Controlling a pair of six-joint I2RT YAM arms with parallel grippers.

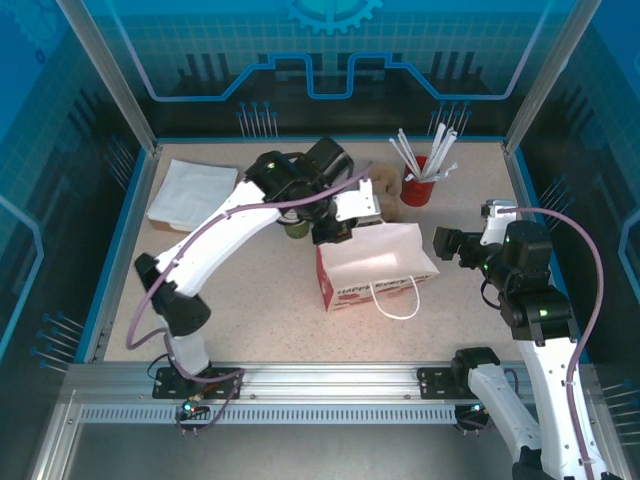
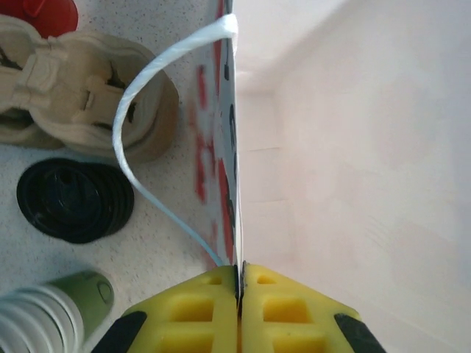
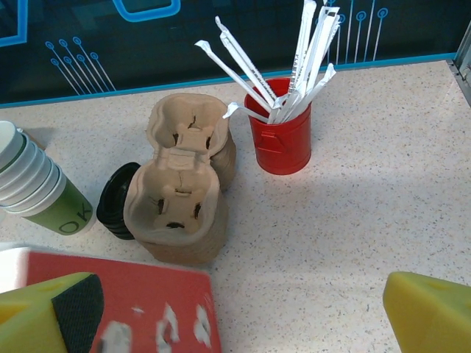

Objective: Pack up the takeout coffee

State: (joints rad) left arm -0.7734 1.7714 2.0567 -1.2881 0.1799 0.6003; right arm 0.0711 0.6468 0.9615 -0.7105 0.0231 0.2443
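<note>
Top: left gripper [image 1: 335, 228] at bag [image 1: 375, 265] rim; right gripper [image 1: 447, 243] just beside it, wide open, empty.
Left wrist: my pads [image 2: 287, 282] are pinched tight on the bag wall.
Right wrist: cups [image 3: 33, 184], lids [image 3: 118, 202]; coffee's spot, cannot tell.
Risk: if I pull, the thin paper slips or tears, or the bag tips.

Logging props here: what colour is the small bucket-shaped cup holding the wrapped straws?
Red; the small red bucket-shaped cup shows best in the right wrist view.
</note>
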